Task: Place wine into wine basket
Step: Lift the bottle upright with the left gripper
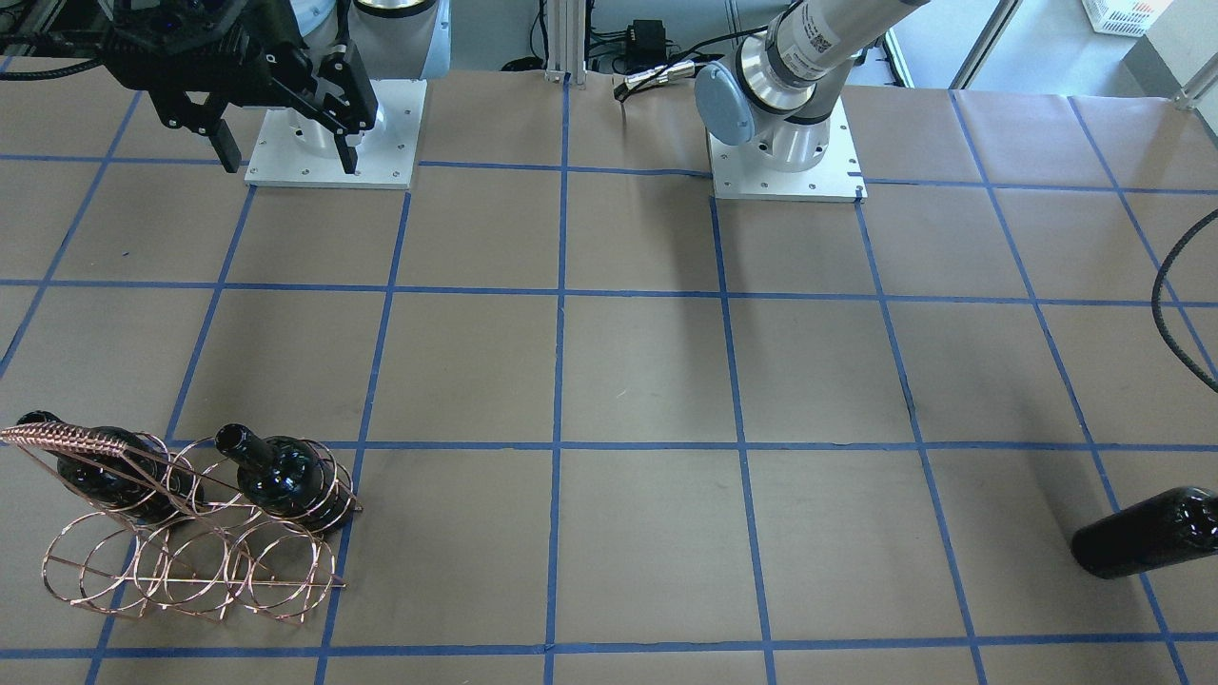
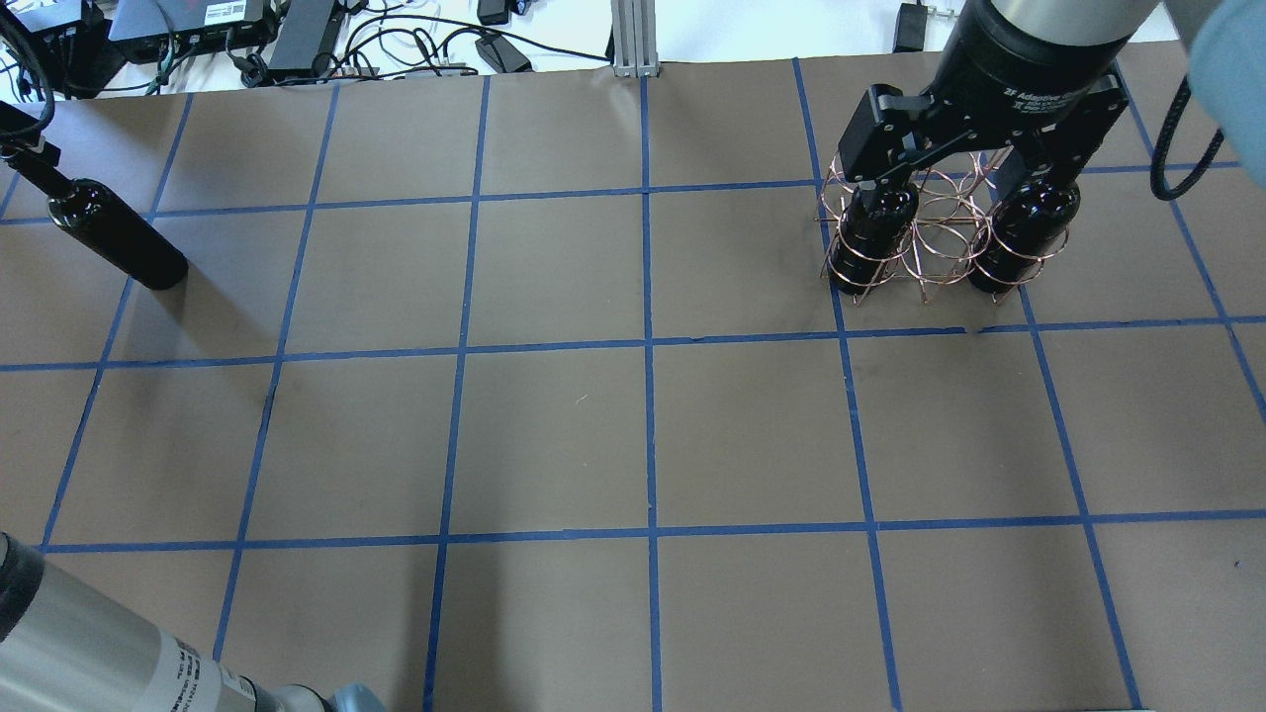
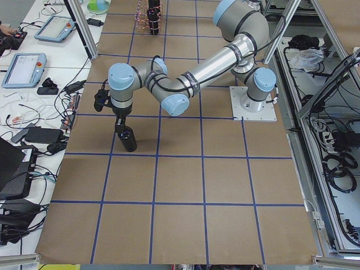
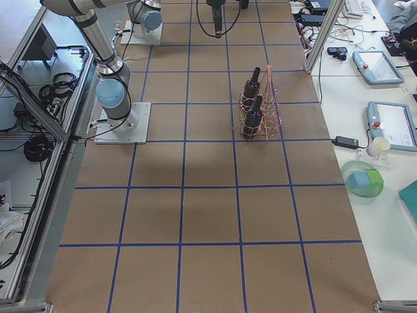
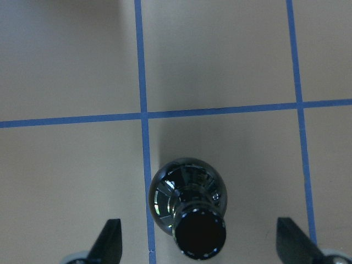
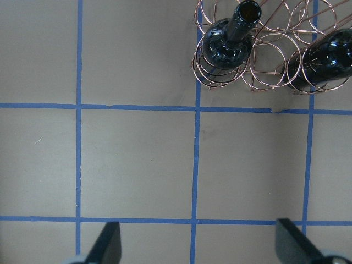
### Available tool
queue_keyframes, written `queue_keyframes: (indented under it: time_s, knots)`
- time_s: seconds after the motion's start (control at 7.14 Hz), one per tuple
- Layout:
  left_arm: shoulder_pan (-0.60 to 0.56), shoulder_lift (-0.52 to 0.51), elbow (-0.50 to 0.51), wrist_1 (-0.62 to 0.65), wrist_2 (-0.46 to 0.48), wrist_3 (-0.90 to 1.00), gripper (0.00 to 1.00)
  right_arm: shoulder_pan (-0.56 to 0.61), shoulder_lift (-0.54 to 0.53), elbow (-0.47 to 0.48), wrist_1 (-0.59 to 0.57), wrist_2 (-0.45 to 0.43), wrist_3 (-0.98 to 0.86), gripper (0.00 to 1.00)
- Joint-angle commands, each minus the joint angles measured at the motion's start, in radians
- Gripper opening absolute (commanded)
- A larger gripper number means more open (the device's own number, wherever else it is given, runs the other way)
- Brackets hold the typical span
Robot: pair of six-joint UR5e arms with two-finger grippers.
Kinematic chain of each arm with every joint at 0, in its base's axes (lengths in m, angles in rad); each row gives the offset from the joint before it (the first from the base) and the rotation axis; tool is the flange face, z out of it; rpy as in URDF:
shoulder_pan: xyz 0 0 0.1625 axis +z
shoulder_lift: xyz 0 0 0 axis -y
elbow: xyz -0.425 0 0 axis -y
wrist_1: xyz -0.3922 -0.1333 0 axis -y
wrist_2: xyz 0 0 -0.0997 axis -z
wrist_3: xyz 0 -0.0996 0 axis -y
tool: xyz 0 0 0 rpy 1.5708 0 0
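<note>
Wine (image 5: 187,190) stands upright on the bench (image 2: 643,435) between the left end effector's (image 5: 201,245) spread fingers, ungrasped, well apart from the wine basket (image 1: 190,561). Two other bottles (image 1: 281,476) sit there already; the right end effector (image 6: 201,245) hangs spread, empty.

Glossy near-black glass on the wine (image 5: 187,198), smooth, mirroring bands of light at the shoulder. Same wet shine on the two bottles (image 1: 281,480) in the wine basket (image 1: 190,533), itself thin copper-coloured wire, bright and polished, twisted rope-like at the handle (image 1: 67,438). Matt brown paper over the table (image 1: 647,371), faintly creased, striped with smooth blue tape (image 1: 559,371). Brushed silver metal along the arm tube (image 3: 216,59), pale blue plastic-looking joint caps (image 3: 122,76), matt white base plate (image 1: 785,185).
</note>
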Motion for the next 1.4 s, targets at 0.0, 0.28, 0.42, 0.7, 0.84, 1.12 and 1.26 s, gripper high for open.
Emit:
queue_keyframes:
  time_s: [0.0, 0.28, 0.42, 0.7, 0.84, 1.12, 1.26]
  knots:
    - [-0.001, -0.009, -0.002, 0.004, 0.000, -0.007, 0.98, 0.000, 0.000, 0.000, 0.000, 0.000, 0.000, 1.00]
    - [-0.002, -0.010, -0.010, -0.008, 0.010, -0.004, 0.86, 0.000, 0.000, 0.000, 0.000, 0.000, 0.000, 1.00]
    - [-0.002, -0.012, -0.011, -0.008, 0.014, 0.002, 0.74, 0.000, 0.000, 0.002, 0.000, 0.000, 0.000, 1.00]
    - [-0.002, -0.012, -0.010, -0.007, 0.014, 0.002, 0.60, 0.000, 0.000, 0.002, 0.000, 0.000, 0.000, 1.00]
    - [-0.002, -0.012, -0.010, -0.008, 0.014, 0.002, 0.40, 0.000, 0.000, 0.002, 0.000, 0.000, 0.000, 1.00]
    - [-0.007, -0.009, -0.010, -0.008, 0.014, 0.002, 0.00, 0.000, 0.000, 0.002, -0.001, 0.000, 0.000, 1.00]
    - [-0.012, -0.005, -0.011, -0.010, 0.016, 0.002, 0.00, 0.000, 0.000, 0.002, -0.001, 0.000, 0.000, 1.00]
